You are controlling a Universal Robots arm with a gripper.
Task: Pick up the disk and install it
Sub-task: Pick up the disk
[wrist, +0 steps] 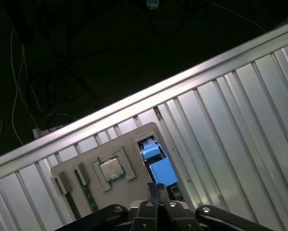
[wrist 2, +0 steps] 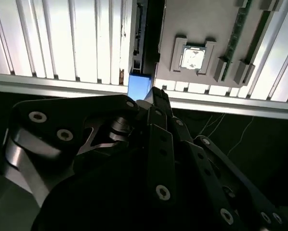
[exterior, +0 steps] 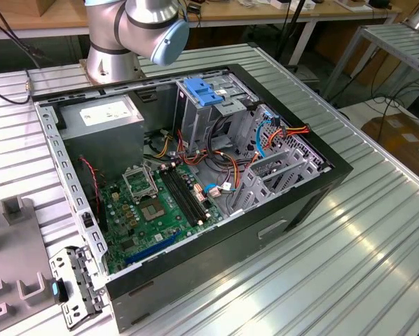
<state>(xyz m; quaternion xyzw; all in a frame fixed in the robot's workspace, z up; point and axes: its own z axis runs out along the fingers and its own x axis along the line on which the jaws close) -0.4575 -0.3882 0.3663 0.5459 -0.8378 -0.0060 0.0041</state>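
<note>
The gripper [wrist: 157,188] has its black jaws drawn narrow, the tips all but meeting, and nothing can be seen held between them. In both wrist views it [wrist 2: 157,94] hangs over the blue end of the disk [wrist: 159,168]. Whether the tips touch that blue plastic cannot be told.

The disk [wrist 2: 138,85] stands on edge close to the edge of the ribbed aluminium tabletop [wrist: 230,120]. It runs along one side of a grey fixture plate [wrist: 120,144], near the plate's corner. In the second wrist view its dark body runs from the blue end towards the inner part of the tabletop [wrist 2: 62,38].

On the fixture plate [wrist 2: 206,19], a square processor chip [wrist: 110,169] sits in a raised frame just beside the disk. A green memory stick [wrist: 85,191] lies further along the plate. The second wrist view shows the same chip [wrist 2: 193,57] and stick [wrist 2: 237,30]. Beyond the tabletop's edge the floor is dark, with loose cables [wrist: 19,91] on it.

In the exterior view, an open computer case [exterior: 300,203] lies on its side in the middle of the tabletop [exterior: 335,273]. Inside it are a green motherboard [exterior: 153,203], a blue-topped drive cage [exterior: 206,92] and a grey power supply [exterior: 104,112]. The arm [exterior: 136,28] rises from the tabletop's far edge, behind the case.
</note>
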